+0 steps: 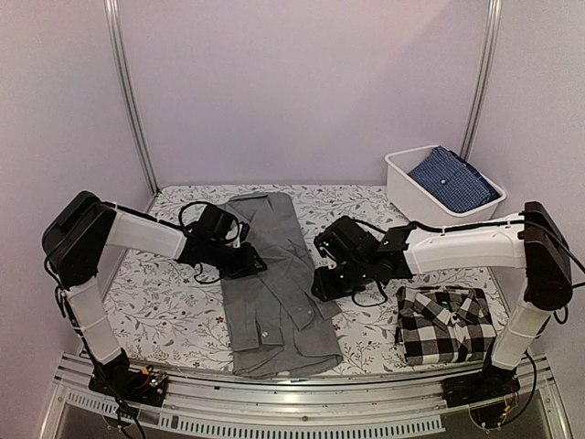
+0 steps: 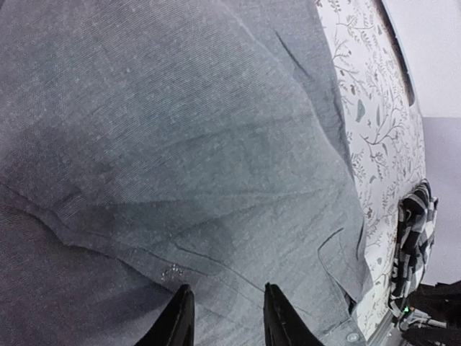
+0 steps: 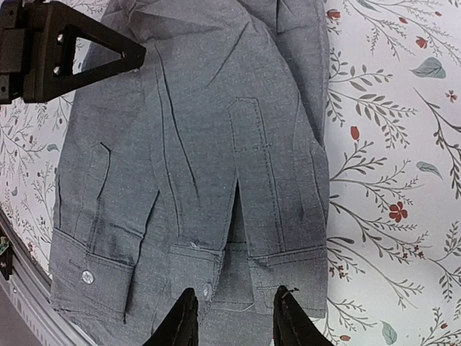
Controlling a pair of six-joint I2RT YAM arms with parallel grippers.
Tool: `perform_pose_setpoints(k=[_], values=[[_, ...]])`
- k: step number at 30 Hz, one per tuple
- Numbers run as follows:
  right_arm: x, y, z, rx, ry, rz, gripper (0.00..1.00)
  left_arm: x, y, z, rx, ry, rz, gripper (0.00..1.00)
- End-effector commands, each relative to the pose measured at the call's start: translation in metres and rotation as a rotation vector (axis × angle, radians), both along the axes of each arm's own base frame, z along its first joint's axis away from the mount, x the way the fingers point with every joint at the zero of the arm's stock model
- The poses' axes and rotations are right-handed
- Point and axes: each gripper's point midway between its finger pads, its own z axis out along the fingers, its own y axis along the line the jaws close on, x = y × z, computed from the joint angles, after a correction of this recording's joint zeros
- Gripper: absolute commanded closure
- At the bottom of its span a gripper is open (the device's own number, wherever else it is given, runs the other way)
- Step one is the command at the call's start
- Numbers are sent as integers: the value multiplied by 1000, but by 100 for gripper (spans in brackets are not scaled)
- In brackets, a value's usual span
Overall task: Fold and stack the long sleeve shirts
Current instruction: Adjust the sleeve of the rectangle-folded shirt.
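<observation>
Grey shirt (image 1: 274, 320) lies beneath both claws. The left gripper (image 2: 227, 290) and right gripper (image 3: 235, 292) are narrowly parted and empty. The folded checked shirt (image 1: 445, 325) lies right of the right gripper.

Left wrist cam: grey shirt (image 2: 180, 144) overruns three edges; checked shirt (image 2: 416, 245) only a sliver at right. Finger bases of left pincer (image 2: 227, 288) and right pincer (image 3: 236, 292) cropped at bottom edge. Top cam: blue cloth (image 1: 454, 176) partly behind bin (image 1: 411, 194) wall.

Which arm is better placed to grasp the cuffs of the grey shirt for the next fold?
Right, probably: the right gripper hangs open over the grey shirt's cuffs; the left gripper faces plain cloth.
</observation>
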Motion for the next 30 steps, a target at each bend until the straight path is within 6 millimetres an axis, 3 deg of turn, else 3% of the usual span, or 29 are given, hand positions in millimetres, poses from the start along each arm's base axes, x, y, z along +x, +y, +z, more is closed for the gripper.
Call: perform_pose_setpoints(k=[1,12,17,30], values=[[-2,7,-10,-47,-1,31,63,7,-5,3,31,-28,24,69],[-12,31,-29,-83,26,110,62,-10,-2,-3,104,-11,41,66],[-18,31,-44,-97,68,114,63,-15,-7,-7,75,9,35,64],[-22,31,-52,-88,90,114,69,-5,-26,-10,46,-4,48,68]])
